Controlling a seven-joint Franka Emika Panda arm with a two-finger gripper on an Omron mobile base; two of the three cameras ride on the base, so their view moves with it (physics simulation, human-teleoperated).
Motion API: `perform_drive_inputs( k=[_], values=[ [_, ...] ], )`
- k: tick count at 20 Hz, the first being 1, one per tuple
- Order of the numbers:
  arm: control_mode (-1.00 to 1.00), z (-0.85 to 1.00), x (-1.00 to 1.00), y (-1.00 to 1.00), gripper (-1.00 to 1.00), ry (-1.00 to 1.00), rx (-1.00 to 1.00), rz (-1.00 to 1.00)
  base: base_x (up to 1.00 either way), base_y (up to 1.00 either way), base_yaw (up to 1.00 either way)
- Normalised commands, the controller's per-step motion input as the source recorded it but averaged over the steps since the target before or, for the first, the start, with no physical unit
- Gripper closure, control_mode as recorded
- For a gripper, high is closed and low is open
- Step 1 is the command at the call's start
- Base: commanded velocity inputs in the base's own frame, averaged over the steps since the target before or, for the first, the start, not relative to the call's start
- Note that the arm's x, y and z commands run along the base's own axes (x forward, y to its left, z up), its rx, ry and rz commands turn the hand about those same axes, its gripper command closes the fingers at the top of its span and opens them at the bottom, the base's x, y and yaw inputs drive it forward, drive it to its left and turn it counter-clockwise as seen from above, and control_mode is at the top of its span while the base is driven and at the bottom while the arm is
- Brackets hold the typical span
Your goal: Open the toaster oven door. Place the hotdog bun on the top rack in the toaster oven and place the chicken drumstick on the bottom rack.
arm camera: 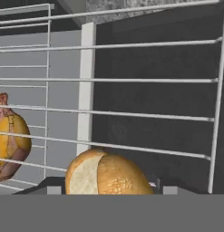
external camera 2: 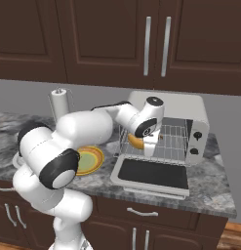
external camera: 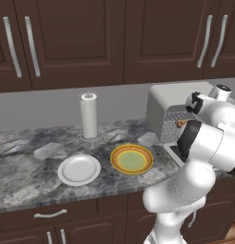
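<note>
The toaster oven [external camera 2: 190, 110] stands on the counter with the toaster oven door [external camera 2: 151, 175] folded down flat, dark glass up. My gripper [external camera 2: 150, 142] reaches down at the oven's mouth, shut on the hotdog bun [arm camera: 109, 174], a tan roll with a pale cut end, seen also from the right base as the bun [external camera 2: 136, 142]. The bun hangs just above the wires of the top rack [arm camera: 154, 80]. Under those wires at the left lies the golden-brown chicken drumstick [arm camera: 9, 145], on the lower grid. In the left base view my arm hides most of the oven [external camera: 171, 97] front.
An orange-rimmed plate [external camera: 132, 158] and a white plate [external camera: 79, 169] sit on the marble counter left of the oven. A paper towel roll [external camera: 89, 115] stands behind them. Dark cabinets hang above. The oven's knobs [external camera 2: 197, 136] are on its right front.
</note>
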Motion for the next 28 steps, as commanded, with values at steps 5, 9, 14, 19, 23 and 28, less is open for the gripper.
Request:
perform_drive_inputs(
  k=[5, 9, 14, 19, 23, 28],
  values=[
    [-1.0, -0.28, 0.17, -0.15, 1.0, 0.0, -0.08, 0.0, 0.0, 0.0, 0.0],
    [-1.0, -0.24, 0.26, -0.14, 1.0, 0.0, -0.05, -0.02, 0.0, 0.0, 0.0],
    [-1.0, -0.24, 0.1, -0.1, 1.0, 0.0, -0.04, 0.0, 0.0, 0.0, 0.0],
    [-1.0, -0.22, -0.04, -0.11, 1.0, 0.0, -0.01, -0.01, 0.0, 0.0, 0.0],
    [-1.0, -0.07, -0.02, -0.06, -1.0, -0.03, 0.0, -0.01, 0.0, 0.0, 0.0],
    [-1.0, 0.16, -0.02, -0.11, -1.0, -0.17, 0.0, 0.0, 0.0, 0.0, 0.0]
  ],
)
